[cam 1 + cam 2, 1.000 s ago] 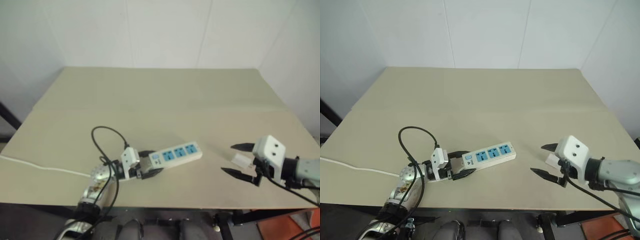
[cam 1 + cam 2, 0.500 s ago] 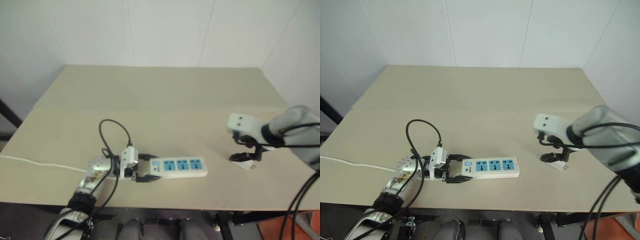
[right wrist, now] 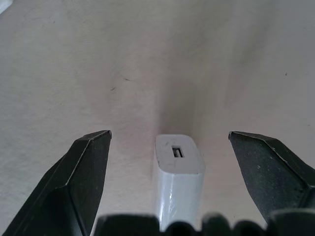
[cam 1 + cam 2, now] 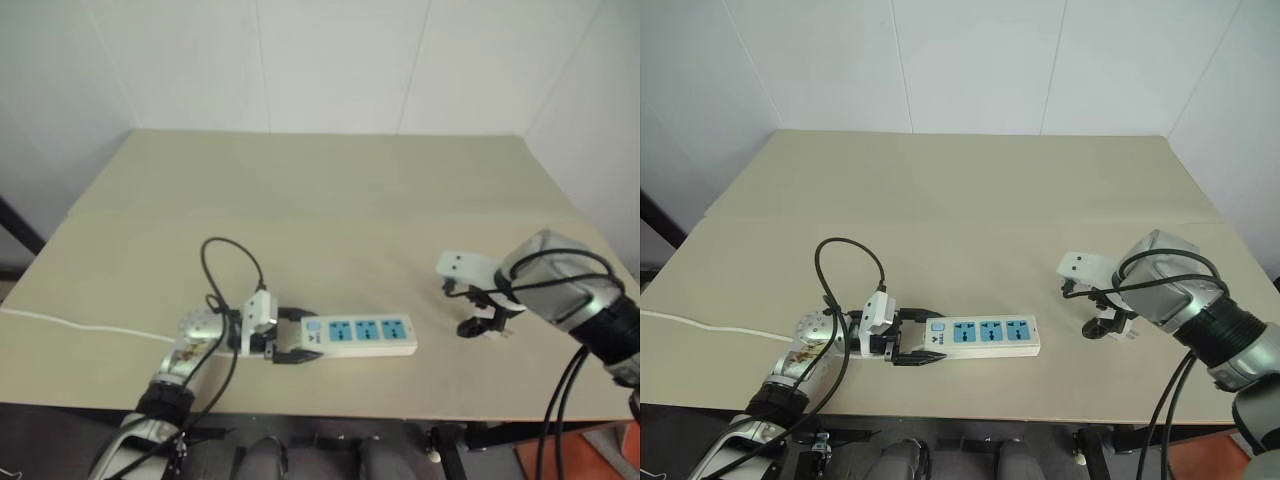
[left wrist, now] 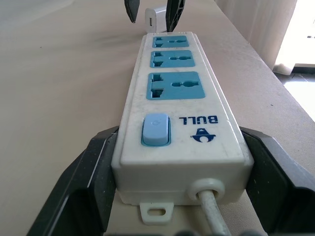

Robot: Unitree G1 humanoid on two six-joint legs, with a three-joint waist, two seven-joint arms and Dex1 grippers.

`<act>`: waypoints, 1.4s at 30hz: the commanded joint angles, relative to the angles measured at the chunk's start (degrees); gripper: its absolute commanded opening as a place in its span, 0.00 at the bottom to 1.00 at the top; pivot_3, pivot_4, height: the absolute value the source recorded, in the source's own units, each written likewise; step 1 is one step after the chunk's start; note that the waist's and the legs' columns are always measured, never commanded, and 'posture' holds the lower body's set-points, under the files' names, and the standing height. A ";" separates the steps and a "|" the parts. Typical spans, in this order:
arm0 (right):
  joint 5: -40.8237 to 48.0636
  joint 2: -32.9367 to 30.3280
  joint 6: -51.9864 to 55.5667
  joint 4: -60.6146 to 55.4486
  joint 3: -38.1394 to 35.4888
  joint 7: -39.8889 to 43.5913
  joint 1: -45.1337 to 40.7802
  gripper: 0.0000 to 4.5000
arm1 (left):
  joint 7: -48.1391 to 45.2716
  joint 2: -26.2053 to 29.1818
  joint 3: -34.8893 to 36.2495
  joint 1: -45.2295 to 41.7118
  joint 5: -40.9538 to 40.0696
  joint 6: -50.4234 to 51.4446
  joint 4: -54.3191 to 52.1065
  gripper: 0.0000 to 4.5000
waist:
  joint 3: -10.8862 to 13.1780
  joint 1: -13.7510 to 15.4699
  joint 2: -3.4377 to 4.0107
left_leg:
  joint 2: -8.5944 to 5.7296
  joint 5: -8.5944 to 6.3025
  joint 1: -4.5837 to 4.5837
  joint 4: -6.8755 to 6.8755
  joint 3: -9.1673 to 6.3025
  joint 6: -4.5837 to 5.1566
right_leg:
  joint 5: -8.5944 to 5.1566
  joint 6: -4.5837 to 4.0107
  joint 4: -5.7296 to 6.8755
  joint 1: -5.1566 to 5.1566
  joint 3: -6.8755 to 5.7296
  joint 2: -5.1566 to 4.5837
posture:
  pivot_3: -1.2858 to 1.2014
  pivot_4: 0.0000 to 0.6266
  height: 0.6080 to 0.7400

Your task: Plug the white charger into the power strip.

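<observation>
I'm looking at a bare test/lab-type room: plain beige table (image 4: 940,190) pushed vs white panelled walls (image 4: 970,60), no furniture or decor nearby, orange item (image 4: 570,455) on floor at table's right corner.

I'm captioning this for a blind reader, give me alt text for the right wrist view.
A small white charger lies on a beige table, centred between the right gripper's two open black fingers, which touch neither side of it.

One power strip (image 4: 358,335) – one white charger (image 3: 177,174)
</observation>
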 commanded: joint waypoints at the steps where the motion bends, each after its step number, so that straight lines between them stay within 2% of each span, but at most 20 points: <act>1: -2.16 -0.08 0.85 1.61 -0.21 0.41 -1.69 1.00 | 0.07 0.17 -0.71 0.34 0.77 0.29 -1.20 0.73 | 0.00 0.00 0.00 | -0.01 0.00 0.00 0.00 0.00 0.00 | 0.00 -0.01 0.00 0.00 0.00 0.00 | 0.52 0.24 1.00; 4: -2.56 0.14 1.05 2.44 -0.26 1.02 -1.52 1.00 | 0.18 0.31 -0.70 0.74 0.70 0.59 -1.72 0.73 | 0.00 0.00 0.00 | -0.01 0.00 0.00 0.00 0.00 0.00 | 0.02 -0.02 0.00 0.00 0.00 -0.01 | 0.52 0.24 1.00; 7: -2.87 0.37 1.36 3.02 -0.19 1.13 -1.28 0.87 | 0.28 0.38 -0.82 1.23 0.76 0.79 -2.08 0.73 | 0.00 -0.04 0.00 | 0.00 0.00 0.01 0.01 0.00 0.00 | 0.01 -0.01 0.01 0.01 0.00 0.00 | 0.52 0.24 1.00; 15: -3.86 -0.58 0.76 2.55 -0.24 2.46 -1.19 0.25 | 0.37 0.45 -1.04 0.93 1.09 1.06 -2.01 0.73 | 0.00 -0.02 0.00 | -0.01 0.00 0.01 0.02 0.00 0.00 | 0.01 0.00 0.01 0.02 0.00 0.00 | 0.52 0.24 1.00; 20: -3.75 -1.25 0.21 -1.19 -3.29 2.28 -1.90 0.25 | -0.46 0.89 -1.33 0.76 0.75 2.55 -2.40 0.73 | 0.00 -0.08 0.01 | 0.00 0.00 0.00 0.02 0.00 0.00 | 0.01 0.01 0.00 0.02 0.00 -0.01 | 0.52 0.24 1.00; 23: -0.09 1.97 3.25 -2.99 -9.58 0.63 -3.20 0.25 | -1.37 1.47 -1.67 0.90 0.58 3.64 -2.90 0.73 | 0.00 -0.27 0.01 | -0.01 0.00 0.01 0.02 0.00 0.00 | -0.01 0.04 0.04 0.00 0.00 0.00 | 0.52 0.24 1.00; 24: 1.63 4.07 3.65 -3.50 -13.54 -1.07 -3.03 0.25 | -1.68 1.63 -1.76 0.88 0.54 3.83 -2.90 0.73 | 0.00 -0.44 0.02 | 0.00 0.00 0.01 0.02 0.00 0.00 | -0.01 0.04 0.05 0.00 0.01 0.01 | 0.52 0.24 1.00; 27: 10.98 14.08 1.83 -6.17 -32.08 -6.12 1.45 0.25 | -2.29 1.92 -1.94 0.22 1.10 3.18 -1.88 0.73 | -0.01 -0.66 0.00 | 0.01 0.00 0.03 0.01 -0.03 0.00 | 0.01 0.00 0.08 0.02 0.01 0.03 | 0.52 0.24 1.00; 29: 17.10 20.57 -9.14 -8.87 -41.70 -7.83 7.94 0.25 | -2.66 1.86 -1.95 -0.53 1.25 2.70 -0.99 0.73 | -0.07 -0.17 -0.15 | 0.01 0.00 0.06 -0.01 -0.12 0.01 | 0.06 -0.07 0.10 0.09 -0.07 0.04 | 0.52 0.24 1.00; 31: 21.89 25.86 -18.94 -10.83 -47.08 -7.74 13.29 0.25 | -2.95 1.73 -2.09 -1.34 1.38 2.42 -0.15 0.73 | -0.15 0.39 -0.29 | 0.00 0.00 0.05 -0.03 -0.27 0.01 | 0.12 -0.18 0.00 0.22 -0.23 0.04 | 0.52 0.24 1.00; 36: 32.98 34.96 -17.90 -11.05 -49.18 -8.22 17.87 0.25 | -2.53 1.31 -3.02 -3.11 3.50 -0.37 2.58 0.73 | -0.12 -0.10 -0.24 | -0.08 0.00 0.04 0.05 -0.15 0.01 | 0.26 -0.14 -0.04 0.24 -0.11 -0.06 | 0.52 0.24 1.00; 42: 37.01 39.52 -21.04 -8.95 -46.36 -8.30 21.45 0.25 | -0.77 0.66 -2.97 -2.26 4.79 -2.18 3.81 0.73 | -0.13 -0.15 -0.23 | -0.01 0.00 0.45 0.04 -0.14 0.01 | 0.02 0.13 0.04 0.50 -0.09 0.02 | 0.52 0.24 1.00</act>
